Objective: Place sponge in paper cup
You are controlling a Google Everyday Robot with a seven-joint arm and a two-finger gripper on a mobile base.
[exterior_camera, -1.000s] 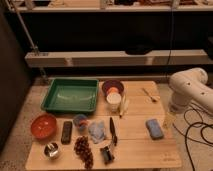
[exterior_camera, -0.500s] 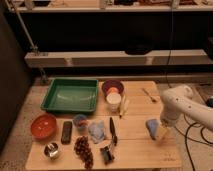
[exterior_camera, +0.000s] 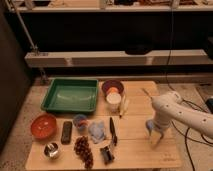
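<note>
Blue sponge point(exterior_camera: 149, 125): soft block lying on the wooden table point(exterior_camera: 135, 152), right side, a little nearer than mid-depth. Partly hidden by the arm; only its left edge shows.

Gripper point(exterior_camera: 156, 135): at the end of the white arm point(exterior_camera: 180, 114), which reaches in from the right. It points down at the sponge with its jaws apart. Whether they stand around the block or just above it cannot be told. Nothing is gripped.

Paper cup point(exterior_camera: 114, 102): white, upright, mouth open, near the table's middle, well apart from the sponge and to its far left. It stands just in front of a dark maroon bowl point(exterior_camera: 113, 87), with a pale yellowish item point(exterior_camera: 123, 106) just to its right.

Other items, going left:
- dark knife point(exterior_camera: 112, 131)
- pale wrinkled cloth point(exterior_camera: 97, 131)
- small blue cup point(exterior_camera: 80, 122)
- dark flat bar point(exterior_camera: 66, 132)
- red bowl point(exterior_camera: 43, 125)
- green tray point(exterior_camera: 70, 95) at the far left
- grapes point(exterior_camera: 84, 149) and a metal cup point(exterior_camera: 51, 150) along the near edge

Step in hand, as judged: the pick, approach stage, with the sponge not yet grasped or lifted.

Next move calls for:
- setting the jaws either side of the block and closing on it
- lifting clear of the table
- carrying it left and farther back, until it is over the cup's narrow mouth, not over the maroon bowl behind it
- releasing it there
</note>
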